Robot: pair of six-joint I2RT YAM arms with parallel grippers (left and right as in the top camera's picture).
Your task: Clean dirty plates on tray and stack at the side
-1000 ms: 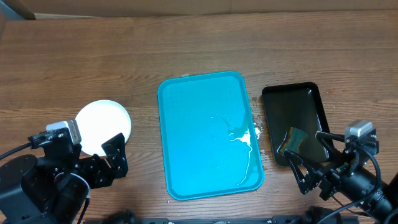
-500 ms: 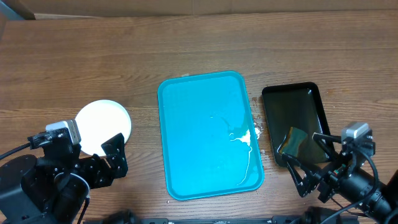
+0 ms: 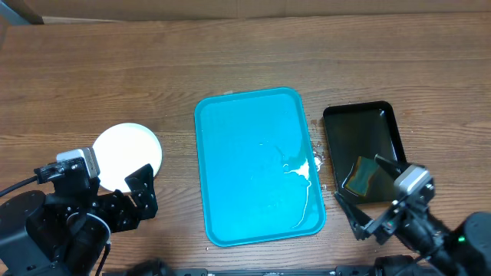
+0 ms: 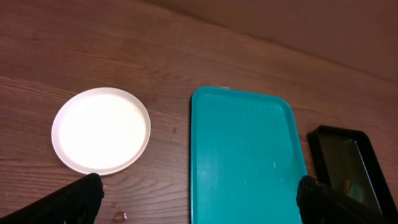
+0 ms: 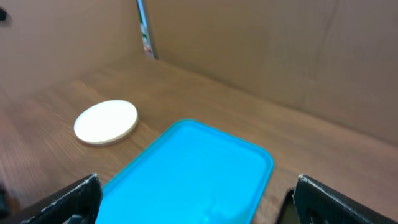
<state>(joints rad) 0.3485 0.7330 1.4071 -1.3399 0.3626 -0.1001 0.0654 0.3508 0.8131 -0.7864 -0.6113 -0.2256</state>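
On the table's left part the white plate (image 3: 127, 157) lies flat, well apart from the turquoise tray (image 3: 230, 146), far below my left gripper (image 3: 132, 201); it and my right gripper (image 3: 354, 177) gape wide, empty. Stiff, probably slick and breakable: I'd pinch its rim

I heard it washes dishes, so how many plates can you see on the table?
1: a white plate lies left of the turquoise tray, which holds none. Others may lie stacked beneath it, hidden.

Black arms (image 3: 54, 226) with grey camera blocks (image 3: 77, 162) and cables (image 3: 15, 186).
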